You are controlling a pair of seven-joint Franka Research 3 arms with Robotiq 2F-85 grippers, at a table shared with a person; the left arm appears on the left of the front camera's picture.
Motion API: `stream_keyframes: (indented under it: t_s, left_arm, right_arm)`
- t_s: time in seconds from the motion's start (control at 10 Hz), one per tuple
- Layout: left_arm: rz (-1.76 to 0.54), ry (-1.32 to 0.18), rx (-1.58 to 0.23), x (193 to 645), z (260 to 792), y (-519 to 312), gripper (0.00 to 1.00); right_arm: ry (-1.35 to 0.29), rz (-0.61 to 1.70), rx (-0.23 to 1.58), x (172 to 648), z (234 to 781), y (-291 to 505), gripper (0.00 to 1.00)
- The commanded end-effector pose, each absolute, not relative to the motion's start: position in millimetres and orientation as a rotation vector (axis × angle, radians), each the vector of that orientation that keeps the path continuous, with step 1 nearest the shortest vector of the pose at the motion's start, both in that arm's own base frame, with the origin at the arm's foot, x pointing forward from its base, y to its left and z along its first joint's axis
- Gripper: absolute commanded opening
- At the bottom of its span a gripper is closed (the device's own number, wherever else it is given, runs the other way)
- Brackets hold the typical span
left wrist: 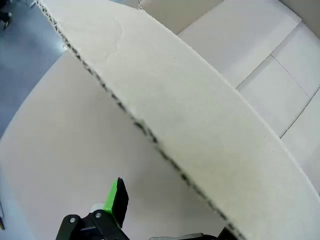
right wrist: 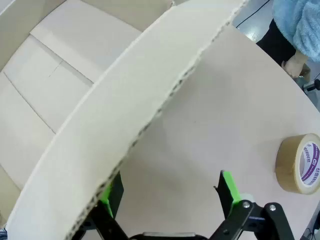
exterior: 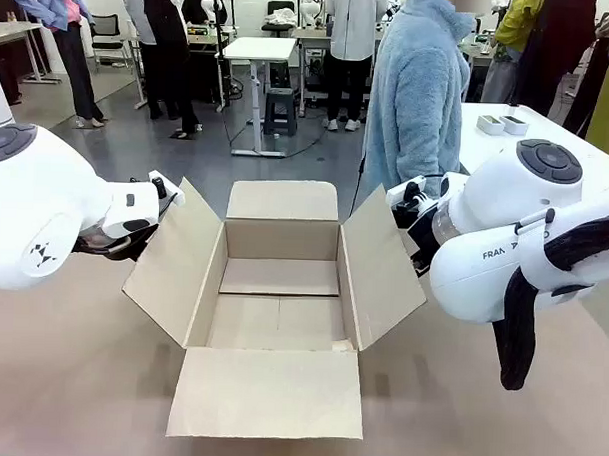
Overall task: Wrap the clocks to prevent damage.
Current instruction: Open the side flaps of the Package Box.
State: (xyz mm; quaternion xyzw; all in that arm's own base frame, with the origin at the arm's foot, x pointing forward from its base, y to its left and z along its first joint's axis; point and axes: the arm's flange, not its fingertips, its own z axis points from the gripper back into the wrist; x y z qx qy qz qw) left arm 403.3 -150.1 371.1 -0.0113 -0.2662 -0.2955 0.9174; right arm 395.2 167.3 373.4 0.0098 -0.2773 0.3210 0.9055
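Observation:
An open cardboard box (exterior: 281, 239) stands mid-table with all flaps spread and nothing showing inside it. The clocks are out of view. My left gripper (exterior: 158, 195) sits at the top edge of the box's left flap (exterior: 173, 263). In the left wrist view the left gripper (left wrist: 170, 212) is open: one green-padded finger (left wrist: 118, 199) shows outside the left flap (left wrist: 200, 130), the other is hidden behind it. My right gripper (exterior: 411, 200) is at the right flap (exterior: 383, 261). The right gripper (right wrist: 170, 195) is open, and the right flap's edge (right wrist: 150, 125) passes over one finger.
A roll of brown tape (right wrist: 300, 162) lies on the table beyond the right flap. A person in a light blue fleece (exterior: 419, 92) stands at the far side. A white table (exterior: 548, 136) with small boxes is at the back right.

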Motion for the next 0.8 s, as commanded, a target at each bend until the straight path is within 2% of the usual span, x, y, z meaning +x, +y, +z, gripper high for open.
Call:
stream_keyframes:
  t_s: [0.0,0.7]
  left_arm:
    - [-0.608,-0.549,-0.023,403.3,371.4,-150.2,1.0]
    - [-0.608,-0.549,-0.023,403.3,371.4,-150.2,1.0]
  right_arm:
    - [-0.573,0.663,0.02,395.1,373.4,167.3,1.0]
    - [-0.573,0.663,0.02,395.1,373.4,167.3,1.0]
